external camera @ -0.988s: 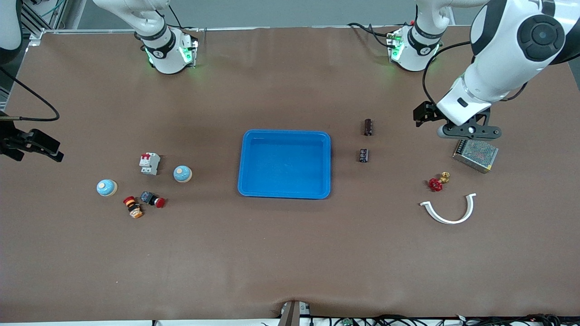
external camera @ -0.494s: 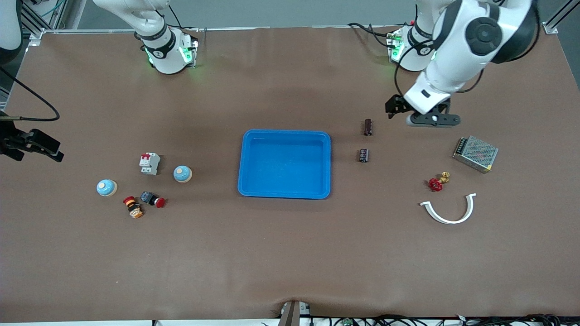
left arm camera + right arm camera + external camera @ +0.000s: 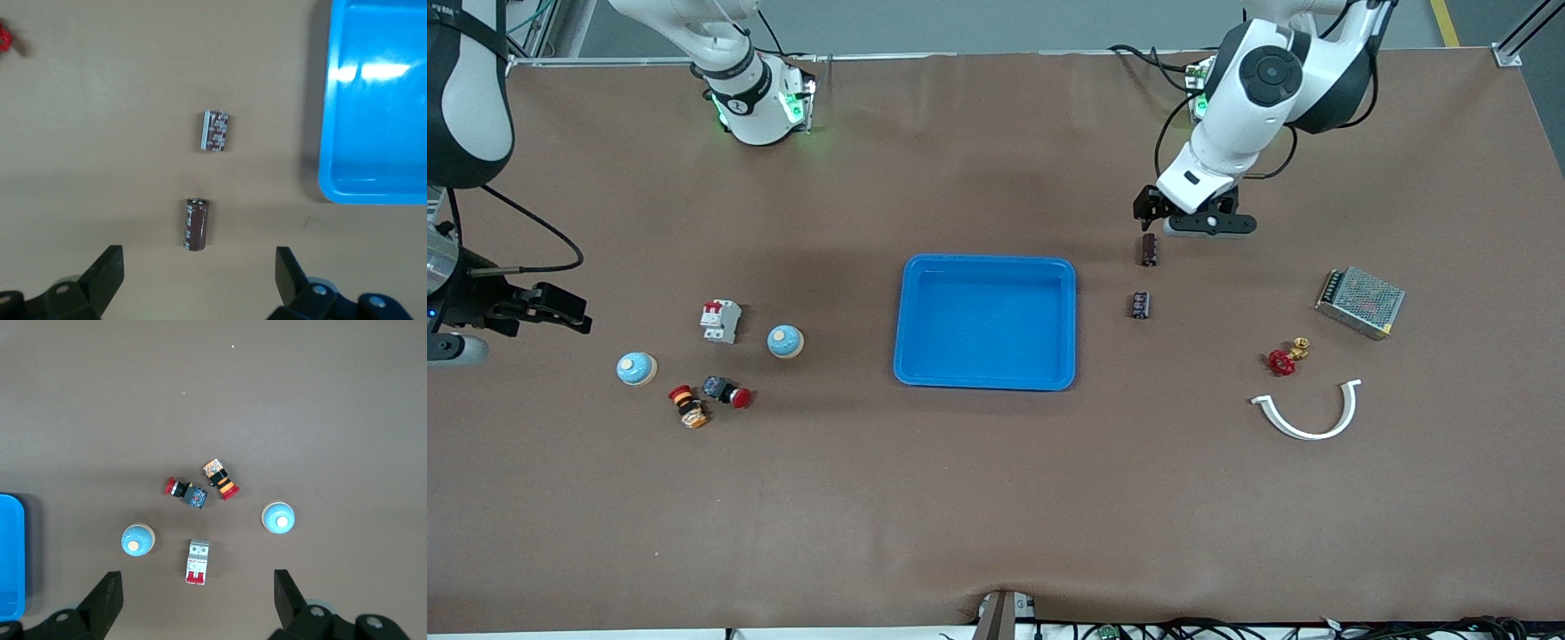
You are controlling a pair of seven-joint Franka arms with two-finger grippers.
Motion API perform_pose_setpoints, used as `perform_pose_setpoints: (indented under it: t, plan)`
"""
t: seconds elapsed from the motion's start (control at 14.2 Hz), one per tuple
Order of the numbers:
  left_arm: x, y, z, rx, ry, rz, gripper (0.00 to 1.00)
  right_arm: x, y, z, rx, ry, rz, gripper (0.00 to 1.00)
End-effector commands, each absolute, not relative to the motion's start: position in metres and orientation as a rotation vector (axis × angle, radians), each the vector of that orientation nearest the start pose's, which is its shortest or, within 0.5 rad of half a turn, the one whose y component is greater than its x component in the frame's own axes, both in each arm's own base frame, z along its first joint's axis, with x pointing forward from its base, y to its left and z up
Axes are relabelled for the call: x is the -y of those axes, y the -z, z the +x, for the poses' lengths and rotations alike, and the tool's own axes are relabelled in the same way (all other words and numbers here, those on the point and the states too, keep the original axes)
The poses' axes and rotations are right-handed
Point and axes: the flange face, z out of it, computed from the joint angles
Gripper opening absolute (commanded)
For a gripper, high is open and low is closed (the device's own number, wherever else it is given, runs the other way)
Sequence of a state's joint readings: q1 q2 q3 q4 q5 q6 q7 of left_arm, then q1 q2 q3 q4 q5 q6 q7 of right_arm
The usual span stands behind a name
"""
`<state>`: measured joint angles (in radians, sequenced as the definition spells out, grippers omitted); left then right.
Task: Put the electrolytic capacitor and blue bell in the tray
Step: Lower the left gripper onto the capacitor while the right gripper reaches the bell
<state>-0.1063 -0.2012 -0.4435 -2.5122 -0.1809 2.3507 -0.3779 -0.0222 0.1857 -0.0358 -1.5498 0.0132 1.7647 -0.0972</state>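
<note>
The blue tray (image 3: 985,378) lies mid-table and is empty; its rim also shows in the left wrist view (image 3: 373,193). Two dark capacitors lie beside it toward the left arm's end, one (image 3: 1150,250) farther from the front camera and one (image 3: 1140,305) nearer. My left gripper (image 3: 1205,228) is open over the table by the farther capacitor (image 3: 197,225), which lies just ahead of the gap (image 3: 197,283). Two blue bells (image 3: 785,341) (image 3: 637,368) sit toward the right arm's end. My right gripper (image 3: 195,603) is open and high above them, with nothing in it.
A white-and-red breaker (image 3: 720,320) and two push buttons (image 3: 727,391) (image 3: 688,407) lie by the bells. A metal mesh box (image 3: 1359,302), a red valve (image 3: 1282,360) and a white curved piece (image 3: 1307,413) lie toward the left arm's end.
My left arm has swung from over the mesh box toward the tray, to the farther capacitor. My right arm has moved slightly inward over the table.
</note>
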Motion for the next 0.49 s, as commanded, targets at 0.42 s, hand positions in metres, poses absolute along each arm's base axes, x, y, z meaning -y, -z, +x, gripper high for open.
perform_pose_setpoints:
  t: [0.42]
  plan:
    - [0.234, -0.268, 0.349, -0.068, 0.065, -3.221, 1.00, 0.025, -0.559, 0.633, 0.093, 0.167, -3.128, 1.00]
